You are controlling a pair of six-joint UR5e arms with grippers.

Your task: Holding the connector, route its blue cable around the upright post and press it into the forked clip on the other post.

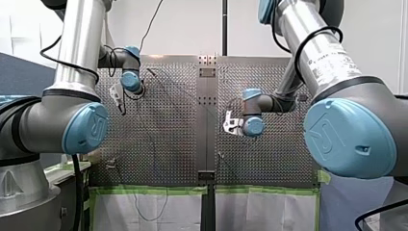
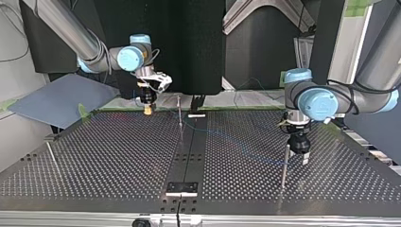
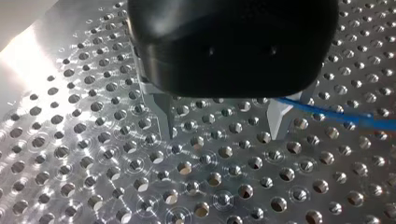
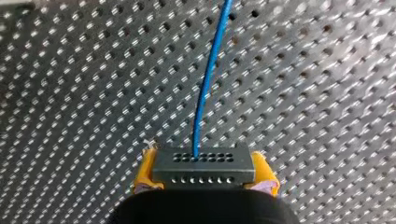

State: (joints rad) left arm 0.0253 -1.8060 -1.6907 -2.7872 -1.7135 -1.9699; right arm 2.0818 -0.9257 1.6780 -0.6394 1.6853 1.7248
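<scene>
My right tool [image 4: 204, 179], yellow-padded, is clamped on the dark grey rectangular connector [image 4: 204, 161]. Its thin blue cable [image 4: 209, 79] runs straight ahead over the perforated worktop [image 4: 70, 93]. The slim upright metal post [image 2: 179, 113] stands near this tool — my left tool [image 3: 222, 128] hangs spread, empty.

Left arm's black hand [image 3: 223, 123] pointing down, metal fingers [image 3: 163, 114] spread apart, right arm's yellow-padded hand [image 4: 204, 165] clamped shut

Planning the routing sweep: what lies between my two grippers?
In the top view, an upright post stands near my right gripper; past it the blue cable trails over the table toward a second post beside my left gripper.
</scene>
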